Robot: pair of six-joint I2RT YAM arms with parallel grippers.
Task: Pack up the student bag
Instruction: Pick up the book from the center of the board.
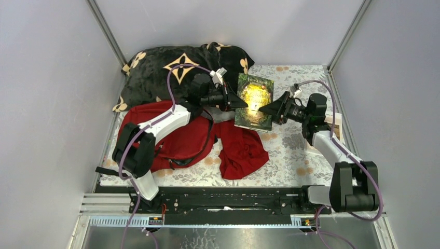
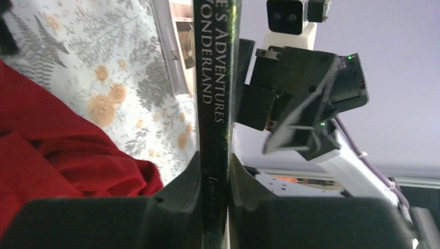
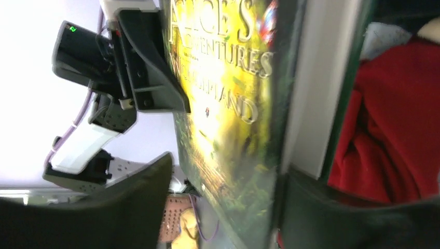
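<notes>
The left gripper [image 2: 214, 171] is clamped tight on the spine of a book [image 1: 254, 99], both fingers pressed flat against its two sides near the lower end, where the author's name is printed. The book is held up off the tabletop [image 1: 296, 150], lifted by that spine edge, with its green and gold cover facing up and catching a bright glare. On the spine I can read part of the title, ending in "Adventures" and "Wonderland". The right gripper [image 1: 270, 110] is at the opposite, open edge of the book, its fingers spread to either side, one by the front cover and one by the page block. From where I stand I cannot tell whether they are actually pressing on the book or only straddling it. The student bag [image 1: 184, 140] lies flat on the left part of the tabletop, under the left arm's forearm, its dark strap looping across the red fabric. Just beside it to the right, below the book, lies a crumpled dark-red cloth [image 1: 241, 150]. At the back left corner, behind the bag, a black blanket [image 1: 166, 67] with tan flower motifs is heaped. The tabletop is covered by a pale floral sheet.
</notes>
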